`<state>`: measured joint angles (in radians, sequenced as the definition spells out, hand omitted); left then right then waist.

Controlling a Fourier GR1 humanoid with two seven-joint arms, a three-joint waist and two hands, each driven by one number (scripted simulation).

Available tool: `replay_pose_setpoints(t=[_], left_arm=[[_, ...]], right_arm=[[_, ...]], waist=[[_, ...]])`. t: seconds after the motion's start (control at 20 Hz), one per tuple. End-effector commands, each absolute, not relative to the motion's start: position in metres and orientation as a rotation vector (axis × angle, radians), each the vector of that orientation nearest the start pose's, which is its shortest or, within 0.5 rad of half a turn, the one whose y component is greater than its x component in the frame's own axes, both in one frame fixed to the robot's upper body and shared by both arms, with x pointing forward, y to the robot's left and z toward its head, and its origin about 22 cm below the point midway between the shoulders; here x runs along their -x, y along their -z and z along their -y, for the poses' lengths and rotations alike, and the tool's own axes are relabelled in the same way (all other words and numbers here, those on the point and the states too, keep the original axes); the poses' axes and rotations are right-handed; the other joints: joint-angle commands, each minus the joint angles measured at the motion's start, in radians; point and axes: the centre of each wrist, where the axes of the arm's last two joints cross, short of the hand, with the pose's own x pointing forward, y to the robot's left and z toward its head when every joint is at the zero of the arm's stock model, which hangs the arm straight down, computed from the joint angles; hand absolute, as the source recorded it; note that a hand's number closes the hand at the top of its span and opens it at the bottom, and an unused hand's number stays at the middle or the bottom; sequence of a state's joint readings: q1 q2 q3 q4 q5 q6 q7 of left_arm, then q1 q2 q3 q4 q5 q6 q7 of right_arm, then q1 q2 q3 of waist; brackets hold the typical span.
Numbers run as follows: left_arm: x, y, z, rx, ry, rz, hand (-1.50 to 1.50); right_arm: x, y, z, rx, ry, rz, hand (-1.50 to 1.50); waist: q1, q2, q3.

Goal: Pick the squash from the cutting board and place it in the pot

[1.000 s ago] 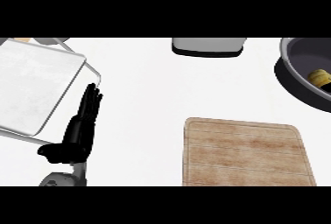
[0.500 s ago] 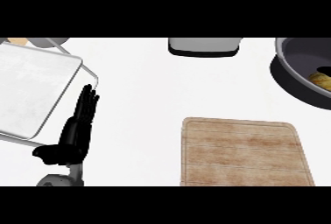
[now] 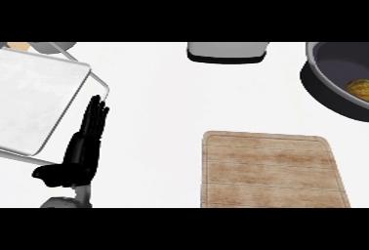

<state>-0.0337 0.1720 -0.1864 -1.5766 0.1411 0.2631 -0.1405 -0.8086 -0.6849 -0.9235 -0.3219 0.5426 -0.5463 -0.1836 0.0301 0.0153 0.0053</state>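
The wooden cutting board (image 3: 270, 171) lies at the lower right with nothing on it. A dark pot (image 3: 328, 93) sits at the upper right edge, partly cut off. Inside it, a yellow-orange squash (image 3: 358, 89) shows at the frame's edge. My left hand (image 3: 81, 149) rests open at the left, fingers straight and pointing up, beside a grey tray. It holds nothing. My right hand does not show in the head view.
A large light grey tray (image 3: 32, 100) with a metal rim fills the left side, next to my left hand. A grey and black container (image 3: 226, 51) stands at the top centre. White counter (image 3: 158, 112) lies between the tray and the board.
The view has shifted slightly, so all objects sit a little further to the left. My left hand keeps its open pose by the tray.
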Motion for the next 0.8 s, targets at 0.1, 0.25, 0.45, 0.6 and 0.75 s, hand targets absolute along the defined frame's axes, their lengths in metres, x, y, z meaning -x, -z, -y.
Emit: replay_pose_setpoints(t=[0.1,0.25,0.45,0.6,0.75], left_arm=[[-0.248,-0.025,-0.219,-0.079,-0.027,1.724,0.0],[-0.249,-0.006,-0.203,-0.066,-0.023,1.705,0.0],[-0.238,0.0,-0.219,-0.095,-0.035,1.701,0.0],[-0.241,-0.014,-0.227,-0.072,-0.013,1.711,0.0],[-0.236,0.003,-0.225,-0.078,-0.016,1.71,0.0]], right_arm=[[-0.311,-0.076,0.524,1.249,0.6,1.35,-1.5],[-0.291,-0.084,0.547,1.246,0.61,1.38,-1.5],[-0.269,-0.068,0.555,1.255,0.587,1.392,-1.5],[-0.281,-0.064,0.546,1.276,0.597,1.372,-1.5],[-0.255,-0.073,0.568,1.275,0.63,1.364,-1.5]], waist=[[-0.003,-0.004,-0.001],[-0.008,-0.002,-0.001],[-0.013,-0.008,-0.003],[-0.002,-0.006,-0.002],[-0.008,-0.006,-0.002]])
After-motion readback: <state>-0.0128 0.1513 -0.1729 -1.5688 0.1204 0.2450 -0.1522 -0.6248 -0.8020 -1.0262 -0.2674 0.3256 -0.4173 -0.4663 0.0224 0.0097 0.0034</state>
